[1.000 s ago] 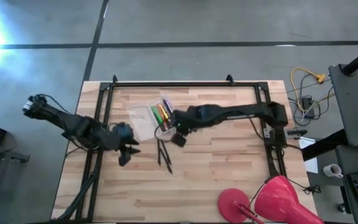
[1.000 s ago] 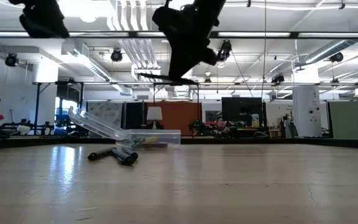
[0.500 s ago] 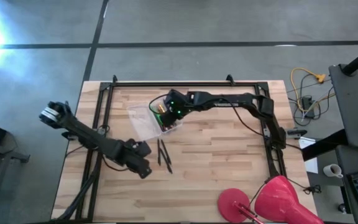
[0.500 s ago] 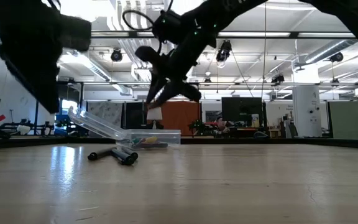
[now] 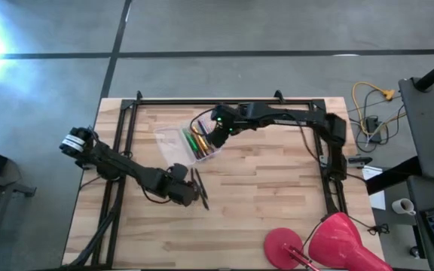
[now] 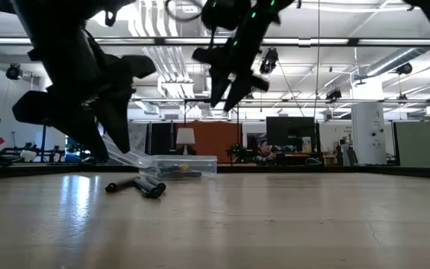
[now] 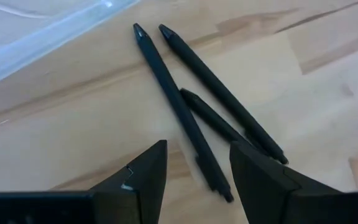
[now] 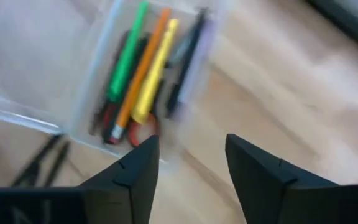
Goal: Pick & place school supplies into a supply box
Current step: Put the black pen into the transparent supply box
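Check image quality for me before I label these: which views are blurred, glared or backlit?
Right wrist view: motion-blurred, the supply box and its pens smeared. Left wrist view: sharp on the black pens. Low view: backlit, both arms mere silhouettes against ceiling lights. High view: glare at the upper left corner, the table evenly lit.

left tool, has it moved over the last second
Yes. In the high view the left tool has travelled from beside the supply box to the black pens, open over them.
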